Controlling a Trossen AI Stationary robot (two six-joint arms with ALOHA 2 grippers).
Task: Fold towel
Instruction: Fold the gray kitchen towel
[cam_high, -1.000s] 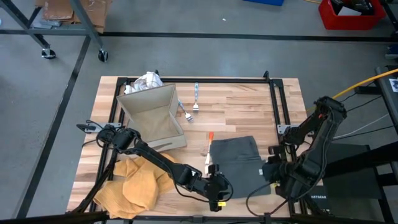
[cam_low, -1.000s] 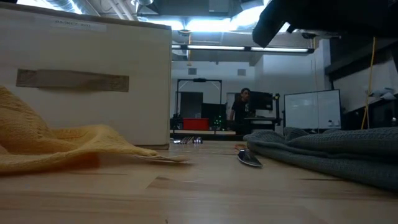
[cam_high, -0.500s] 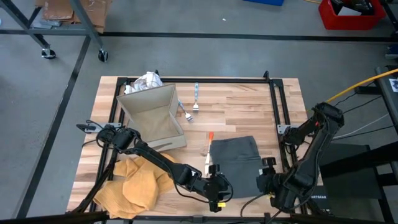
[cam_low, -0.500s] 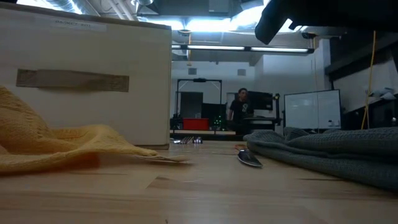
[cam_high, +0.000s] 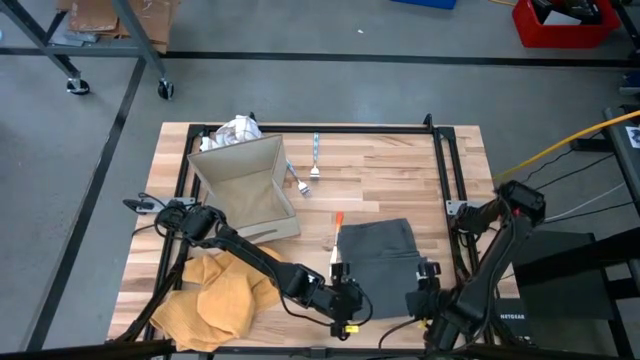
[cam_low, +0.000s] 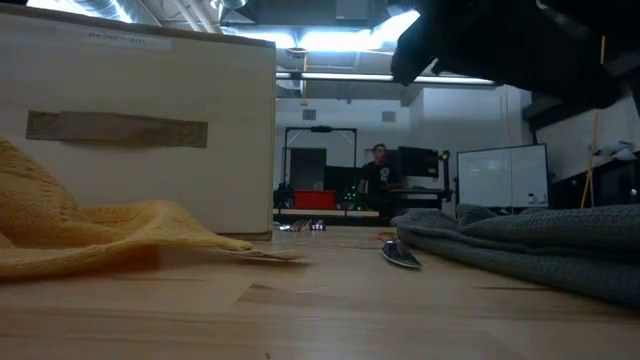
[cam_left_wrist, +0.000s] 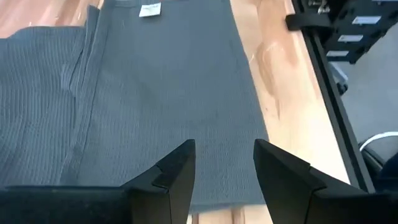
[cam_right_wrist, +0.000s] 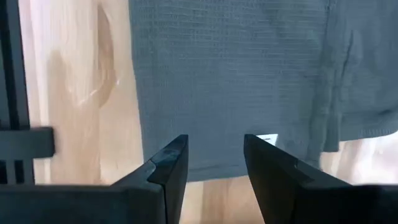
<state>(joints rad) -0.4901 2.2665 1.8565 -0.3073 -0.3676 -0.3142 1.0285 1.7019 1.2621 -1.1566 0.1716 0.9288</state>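
From above, the grey towel (cam_high: 383, 262) lies flat near the desk's (cam_high: 390, 170) front edge, right of centre. The left gripper (cam_high: 350, 305) sits at the towel's front left corner, the right gripper (cam_high: 424, 297) at its front right corner. A box (cam_high: 245, 185) stands at the back left, with a yellow cloth (cam_high: 215, 298) at the front left corner, a fork (cam_high: 315, 160) near the back edge and crumpled white paper (cam_high: 238, 130) behind the box.

At desk level, the towel (cam_low: 540, 250) rests in soft folds on the right, the yellow cloth (cam_low: 90, 235) on the left before the box (cam_low: 140, 120). A dark arm hangs overhead; which one it is I cannot tell. A person (cam_low: 377, 170) stands far back in the room.

The left wrist camera shows the left gripper (cam_left_wrist: 224, 165) with fingers (cam_left_wrist: 171, 177) parted, empty, well above the towel (cam_left_wrist: 155, 93), near its edge.

The right wrist camera shows the right gripper (cam_right_wrist: 214, 158) likewise spread and holding nothing, over the towel's (cam_right_wrist: 236, 74) edge, where a small white label (cam_right_wrist: 268, 139) shows.
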